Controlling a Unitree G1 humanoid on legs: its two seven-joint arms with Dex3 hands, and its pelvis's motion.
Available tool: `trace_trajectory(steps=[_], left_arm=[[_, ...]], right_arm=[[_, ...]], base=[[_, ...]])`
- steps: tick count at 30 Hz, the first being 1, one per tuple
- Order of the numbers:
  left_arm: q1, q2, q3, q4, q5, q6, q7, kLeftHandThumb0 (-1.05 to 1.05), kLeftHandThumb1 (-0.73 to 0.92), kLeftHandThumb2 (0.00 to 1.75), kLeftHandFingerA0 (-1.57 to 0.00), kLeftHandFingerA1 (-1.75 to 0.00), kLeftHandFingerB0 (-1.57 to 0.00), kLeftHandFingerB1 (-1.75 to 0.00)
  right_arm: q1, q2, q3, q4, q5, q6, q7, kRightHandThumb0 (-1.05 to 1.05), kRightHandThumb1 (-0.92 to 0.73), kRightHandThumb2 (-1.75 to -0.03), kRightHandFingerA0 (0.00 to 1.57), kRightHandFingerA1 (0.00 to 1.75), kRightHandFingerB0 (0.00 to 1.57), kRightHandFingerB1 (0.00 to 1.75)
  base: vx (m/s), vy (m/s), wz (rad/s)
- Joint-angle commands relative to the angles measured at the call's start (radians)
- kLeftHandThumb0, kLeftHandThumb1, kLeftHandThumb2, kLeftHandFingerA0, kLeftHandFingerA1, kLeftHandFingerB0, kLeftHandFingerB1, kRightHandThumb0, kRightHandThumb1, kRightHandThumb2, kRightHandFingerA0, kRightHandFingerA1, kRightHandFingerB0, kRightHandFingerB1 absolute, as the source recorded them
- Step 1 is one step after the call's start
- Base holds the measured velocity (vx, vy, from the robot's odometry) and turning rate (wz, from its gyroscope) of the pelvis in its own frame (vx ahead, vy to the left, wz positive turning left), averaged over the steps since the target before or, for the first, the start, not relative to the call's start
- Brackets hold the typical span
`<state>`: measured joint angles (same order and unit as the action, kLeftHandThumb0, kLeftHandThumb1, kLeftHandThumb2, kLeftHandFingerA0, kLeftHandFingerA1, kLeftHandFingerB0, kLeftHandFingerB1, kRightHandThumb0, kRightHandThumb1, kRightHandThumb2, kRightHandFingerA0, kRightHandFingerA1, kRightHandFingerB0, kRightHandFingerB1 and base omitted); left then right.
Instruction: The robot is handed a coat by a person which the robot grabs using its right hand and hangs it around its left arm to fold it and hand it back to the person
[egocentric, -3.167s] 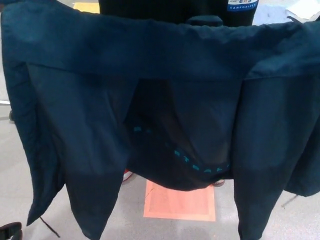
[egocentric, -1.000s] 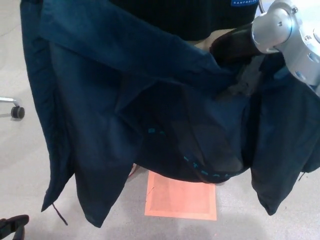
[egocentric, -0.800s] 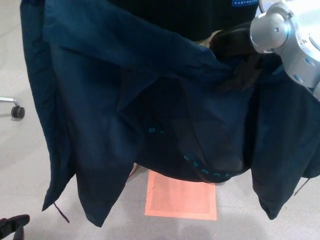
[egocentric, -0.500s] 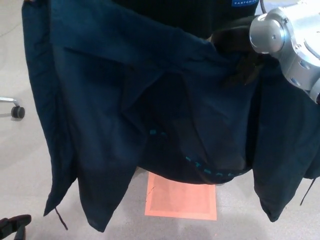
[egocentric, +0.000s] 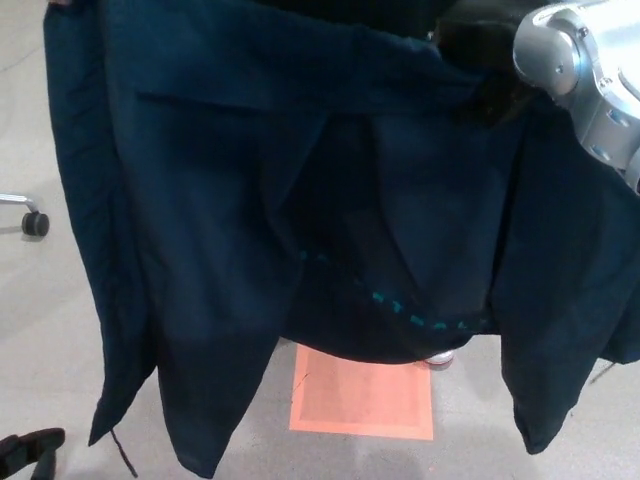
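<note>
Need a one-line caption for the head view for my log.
Right robot hand grips the top edge of a navy coat hanging above an orange floor square.

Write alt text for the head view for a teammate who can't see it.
A dark navy coat hangs spread across almost the whole view, the robot's black right hand gripping its top edge at upper right. Below its hem, an orange square lies on the grey floor.

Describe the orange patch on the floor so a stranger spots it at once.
The dark blue coat fills most of the view; look under its lower edge, near the middle, to the grey floor. A flat orange square lies there, just below the hem. It is the floor's only bright patch, unlike the black caster wheel at far left.
</note>
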<state>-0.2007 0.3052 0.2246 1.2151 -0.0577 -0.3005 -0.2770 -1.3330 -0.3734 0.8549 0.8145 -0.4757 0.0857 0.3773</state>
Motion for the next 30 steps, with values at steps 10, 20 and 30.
trace_trajectory(steps=[10, 20, 30], left_arm=[[0.012, 0.01, 0.019, -0.089, -0.051, -0.072, -0.109, -0.58, 0.67, 1.05, -0.54, -0.62, -0.27, -0.49], [-0.011, 0.029, 0.009, -0.195, -0.091, -0.051, -0.272, -0.6, 0.82, 0.65, -0.44, -0.42, -0.35, -0.37], [0.113, 0.025, 0.007, -0.538, -0.223, 0.059, -0.43, -0.6, 0.79, 0.63, -0.42, -0.43, -0.34, -0.39]], right_arm=[[-0.425, 0.043, -0.188, 0.249, -0.129, -0.239, -0.859, -0.29, -0.82, -0.63, 1.01, 0.84, 0.83, 0.68], [-0.548, 0.03, -0.112, 0.338, -0.206, -0.231, -0.919, -0.24, -0.77, -0.63, 1.02, 1.09, 0.77, 0.73], [-0.643, 0.082, -0.149, 0.401, -0.151, -0.24, -0.837, -0.25, -0.77, -0.63, 0.94, 1.14, 0.83, 0.92]], base=[[0.0, 0.0, 0.0], [0.0, 0.0, 0.0], [0.0, 0.0, 0.0]])
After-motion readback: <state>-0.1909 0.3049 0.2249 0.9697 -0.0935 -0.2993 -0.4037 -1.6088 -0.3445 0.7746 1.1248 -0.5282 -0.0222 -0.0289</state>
